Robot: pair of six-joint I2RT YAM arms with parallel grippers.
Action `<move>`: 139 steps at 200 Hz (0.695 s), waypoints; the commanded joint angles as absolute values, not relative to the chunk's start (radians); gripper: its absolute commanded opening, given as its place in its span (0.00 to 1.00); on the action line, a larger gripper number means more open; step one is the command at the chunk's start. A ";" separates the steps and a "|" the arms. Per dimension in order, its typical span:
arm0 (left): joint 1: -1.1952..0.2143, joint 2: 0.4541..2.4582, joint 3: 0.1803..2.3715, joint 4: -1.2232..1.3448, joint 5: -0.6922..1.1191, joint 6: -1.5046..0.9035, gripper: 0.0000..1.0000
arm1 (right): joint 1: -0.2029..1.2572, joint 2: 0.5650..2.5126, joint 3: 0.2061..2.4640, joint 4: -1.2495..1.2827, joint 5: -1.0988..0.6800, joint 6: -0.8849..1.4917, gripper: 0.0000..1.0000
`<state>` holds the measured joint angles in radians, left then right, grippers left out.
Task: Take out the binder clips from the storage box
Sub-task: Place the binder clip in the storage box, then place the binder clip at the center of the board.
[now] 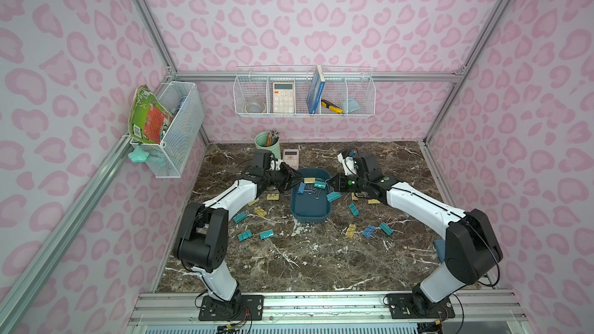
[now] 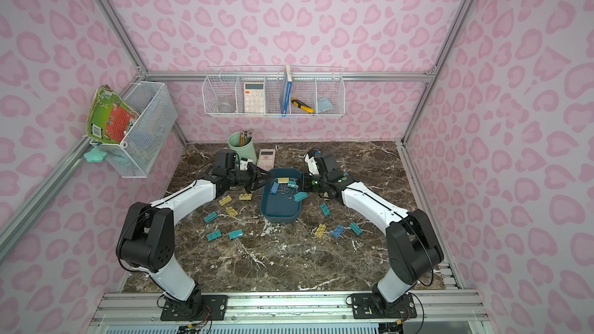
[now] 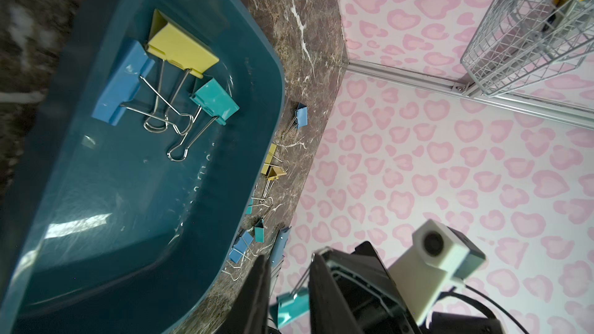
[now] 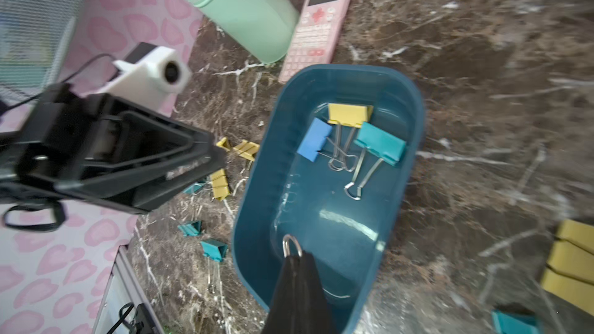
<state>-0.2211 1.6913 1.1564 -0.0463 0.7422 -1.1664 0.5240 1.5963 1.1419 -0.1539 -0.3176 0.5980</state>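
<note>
1. Binder clips (image 4: 349,114): three (blue, yellow, teal) lie in the storage box (image 4: 257,194) with their wire handles tangled. The others are scattered on the tabletop (image 1: 289,258).
2. Right end effector (image 4: 293,257) pinches a fourth teal clip (image 1: 333,196) by its handle at the box rim. We judge this a carry-out; next comes release outside.
3. Left end effector (image 1: 292,184) is open and empty beside the box.

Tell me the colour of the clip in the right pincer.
Teal clip, clearest in the left wrist view.

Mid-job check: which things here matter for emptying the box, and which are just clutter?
Job: storage box; blue clip, yellow clip, teal clip inside it; hanging teal clip held by right gripper; scattered clips already out.
Clutter: mint cup; pink calculator; back basket; side basket.
</note>
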 commanded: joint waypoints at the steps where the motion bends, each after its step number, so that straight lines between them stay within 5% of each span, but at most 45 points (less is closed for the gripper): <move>1: -0.202 1.645 1.187 -0.271 0.662 -1.026 0.34 | 0.454 1.558 1.085 -0.167 -0.243 0.608 0.00; 95: -0.135 1.455 1.205 -0.547 0.515 -0.877 0.93 | 0.039 1.461 0.855 -0.188 -0.128 0.549 0.00; 139: -0.136 1.423 1.207 -0.582 0.484 -0.864 0.99 | -0.062 1.548 0.812 -0.139 -0.154 0.501 0.00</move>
<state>-0.1364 1.4376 1.1999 -0.5373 0.5137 -0.8913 -0.0380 1.5097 0.8230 -0.1768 -0.1410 0.5434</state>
